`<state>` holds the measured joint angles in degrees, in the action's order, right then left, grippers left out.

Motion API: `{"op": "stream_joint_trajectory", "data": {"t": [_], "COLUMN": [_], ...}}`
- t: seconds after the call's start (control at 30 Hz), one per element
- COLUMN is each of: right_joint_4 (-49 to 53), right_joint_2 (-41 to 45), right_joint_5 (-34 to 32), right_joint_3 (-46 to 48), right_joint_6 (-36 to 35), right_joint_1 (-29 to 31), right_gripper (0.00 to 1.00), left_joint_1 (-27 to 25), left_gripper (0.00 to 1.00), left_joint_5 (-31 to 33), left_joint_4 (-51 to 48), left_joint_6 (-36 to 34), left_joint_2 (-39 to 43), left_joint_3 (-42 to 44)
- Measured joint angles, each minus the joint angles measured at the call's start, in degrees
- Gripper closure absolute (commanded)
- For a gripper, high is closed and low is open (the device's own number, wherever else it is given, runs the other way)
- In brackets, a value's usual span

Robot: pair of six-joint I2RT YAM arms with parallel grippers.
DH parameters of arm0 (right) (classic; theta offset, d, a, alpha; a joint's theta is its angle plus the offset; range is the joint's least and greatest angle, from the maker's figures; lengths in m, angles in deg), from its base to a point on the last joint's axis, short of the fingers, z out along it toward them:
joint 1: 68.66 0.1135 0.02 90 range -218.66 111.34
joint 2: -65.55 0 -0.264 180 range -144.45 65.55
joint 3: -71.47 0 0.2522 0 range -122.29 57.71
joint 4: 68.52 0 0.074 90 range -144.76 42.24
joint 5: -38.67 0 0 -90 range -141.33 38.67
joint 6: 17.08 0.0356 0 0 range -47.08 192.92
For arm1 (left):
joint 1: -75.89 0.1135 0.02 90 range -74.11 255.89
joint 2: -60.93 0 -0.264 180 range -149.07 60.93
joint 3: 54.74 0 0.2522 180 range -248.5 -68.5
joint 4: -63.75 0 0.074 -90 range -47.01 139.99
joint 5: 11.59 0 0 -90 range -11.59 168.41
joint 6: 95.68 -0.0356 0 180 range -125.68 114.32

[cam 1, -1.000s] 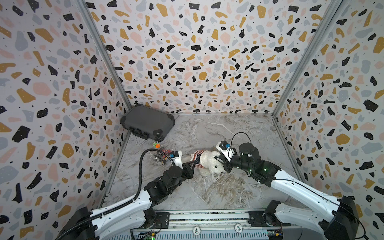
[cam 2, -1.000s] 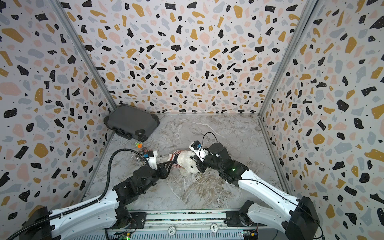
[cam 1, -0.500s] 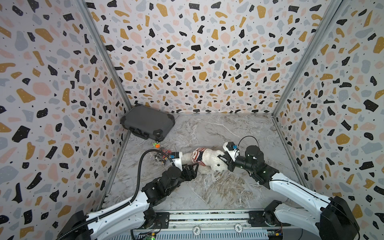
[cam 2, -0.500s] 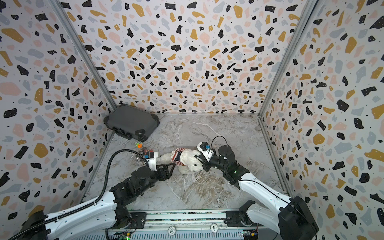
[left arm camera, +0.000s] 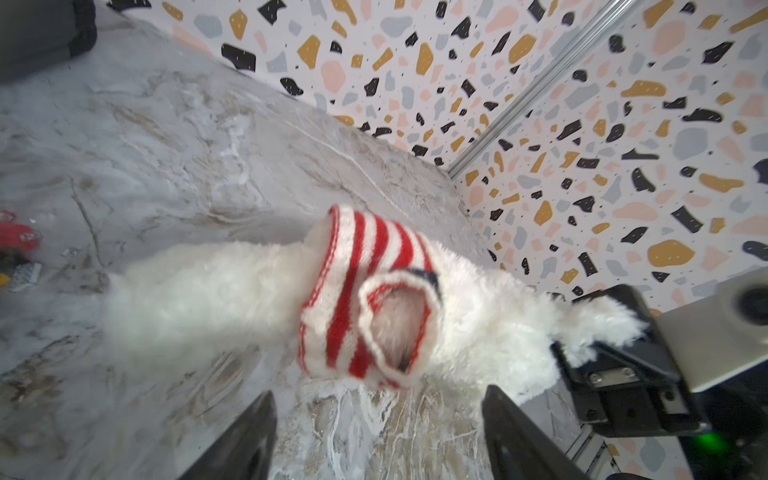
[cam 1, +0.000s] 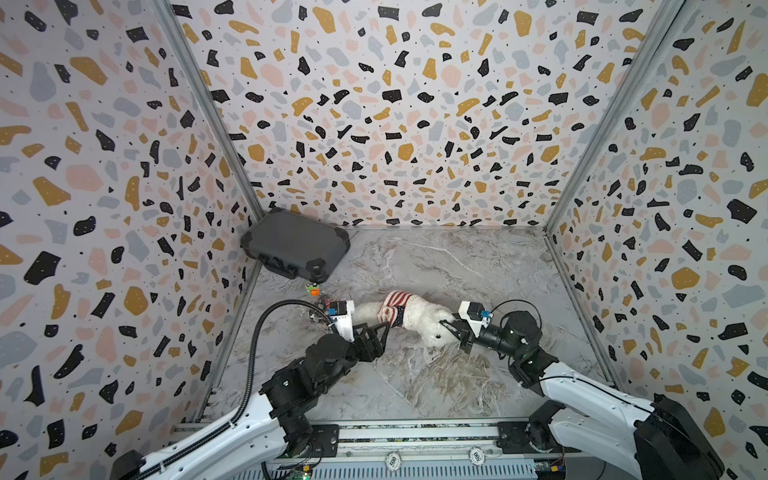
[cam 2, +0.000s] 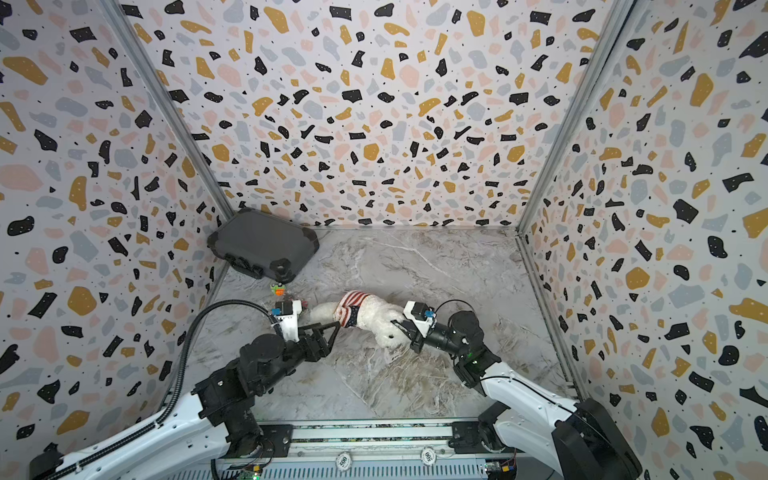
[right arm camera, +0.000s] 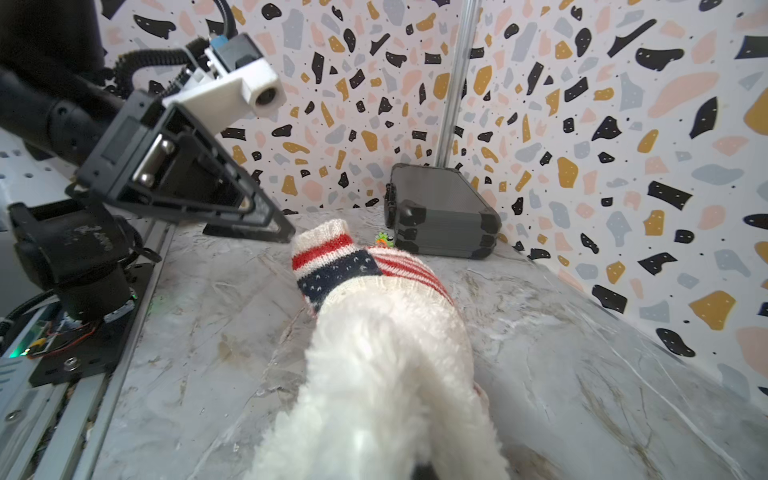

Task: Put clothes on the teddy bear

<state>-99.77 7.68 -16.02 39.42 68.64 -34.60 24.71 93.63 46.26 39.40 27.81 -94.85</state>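
Teddy bear (cam 1: 420,318) lies sideways; grey case (cam 1: 293,248) well apart, leftward.

Three walls (cam 1: 395,104) papered in a speckled pattern of black, ochre, pink and grey meet at bare metal posts (cam 1: 208,104). The desk (cam 1: 478,266) is grey marbled, evenly lit. A dark grey case (cam 1: 291,245) sits in its back left corner.
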Motion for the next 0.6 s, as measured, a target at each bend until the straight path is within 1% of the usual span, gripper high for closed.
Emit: {"op": "stream_joint_trajectory", "data": {"t": [0.13, 0.2, 0.27, 0.4, 0.47, 0.53, 0.6], "right_joint_4": [-0.79, -1.7, -2.67, -5.6, -6.71, -8.17, -9.7], "right_joint_2": [1.25, 1.33, 0.9, -1.38, -2.32, -3.08, -3.69], "right_joint_5": [3.23, 4.92, 6.67, 10.14, 10.95, 11.85, 12.44], "right_joint_3": [0.57, 0.57, 0.57, 0.57, 0.57, 0.61, 0.68], "right_joint_6": [-1.05, -1.68, -2.29, -3.5, -3.89, -4.2, -4.48], "right_joint_1": [-0.11, -0.11, -0.11, -0.11, -0.11, -0.15, -0.22], "right_gripper": [1.0, 1.0, 1.0, 1.0, 1.0, 1.0, 1.0], "left_joint_1": [0.0, 0.0, 0.0, 0.0, 0.0, 0.0, 0.0], "left_gripper": [0.25, 0.29, 0.38, 0.61, 0.7, 0.78, 0.81], "left_joint_5": [1.77, 1.84, 1.7, 0.81, -0.04, -1.16, -2.6], "left_joint_4": [-3.69, -5.29, -6.47, -8.48, -9.25, -9.97, -10.49], "left_joint_6": [-1.22, -1.9, -2.56, -3.78, -4.17, -4.35, -4.55], "left_joint_2": [5.27, 5.16, 4.92, 5.11, 5.31, 5.66, 5.92], "left_joint_3": [-1.84, -2.82, -3.34, -3.5, -3.5, -3.5, -3.5]}}
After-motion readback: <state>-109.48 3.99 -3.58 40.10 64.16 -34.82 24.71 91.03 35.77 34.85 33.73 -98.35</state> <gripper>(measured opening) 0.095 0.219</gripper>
